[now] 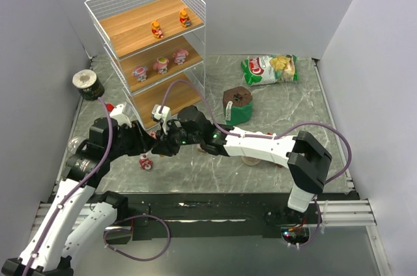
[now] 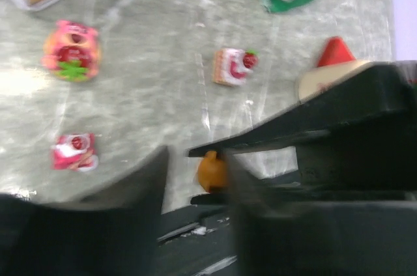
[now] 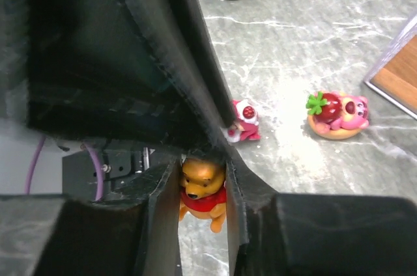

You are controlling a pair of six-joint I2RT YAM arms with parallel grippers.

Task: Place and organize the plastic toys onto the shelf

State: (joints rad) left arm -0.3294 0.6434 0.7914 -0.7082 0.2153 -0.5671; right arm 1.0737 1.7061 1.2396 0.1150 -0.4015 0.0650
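Beside the shelf (image 1: 130, 25), right gripper (image 3: 202, 172) clamps a half-hidden yellow bear (image 3: 203, 199); left gripper (image 2: 194, 159) stands parted, blurred

Robot lab test cell: plain pale partition walls (image 1: 39, 28) box in a marble-pattern worktop (image 1: 293, 107). Left arm (image 1: 71, 198) and right arm (image 1: 260, 147) bolted to a metal rail (image 1: 345, 211), purple cabling (image 1: 319, 124) exposed. On the worktop: wire shelf (image 1: 153, 48), plastic toys (image 1: 161, 64), snack bag (image 1: 270, 69).

bear toy (image 3: 202, 194): orange-yellow, red shirt. pink toy (image 3: 339, 114): red strawberry, green leaf (tan base). shelf (image 1: 130, 25): white wire, light-brown wood tiers. table (image 1: 280, 103): grey-green, white marble veins. chip bag (image 1: 270, 68): green, red and yellow print.
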